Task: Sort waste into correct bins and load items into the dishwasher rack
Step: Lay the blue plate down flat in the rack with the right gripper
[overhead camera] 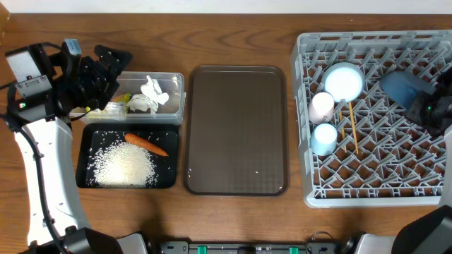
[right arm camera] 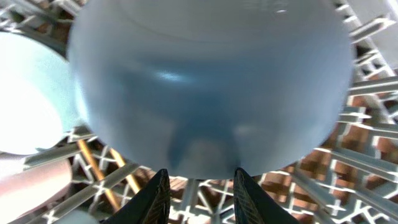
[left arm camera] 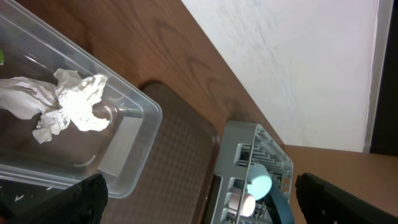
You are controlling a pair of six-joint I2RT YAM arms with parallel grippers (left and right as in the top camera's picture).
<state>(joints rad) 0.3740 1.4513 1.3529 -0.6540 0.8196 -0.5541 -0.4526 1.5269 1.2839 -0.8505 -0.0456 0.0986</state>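
The table [overhead camera: 233, 28] is grained wood with a soft sheen. The container [left arm camera: 127, 140] is clear glossy plastic, the tissue [left arm camera: 68, 102] crumpled matt paper. The brown tray [overhead camera: 236, 130] looks matt and finely textured, the rack [overhead camera: 374, 180] grey plastic, the blue plate [right arm camera: 211, 87] smooth and glossy.

Your left arm [overhead camera: 39, 169] stands along the left side and bends inward at the top. Your left hand [overhead camera: 106, 67] points to the right there, with its fingers [left arm camera: 81, 199] spread wide apart. Your right arm [overhead camera: 443, 113] shows at the far right edge, and your right hand [overhead camera: 424, 106] points left and downward, its two dark fingertips [right arm camera: 158, 199] close together with only a narrow gap between them.
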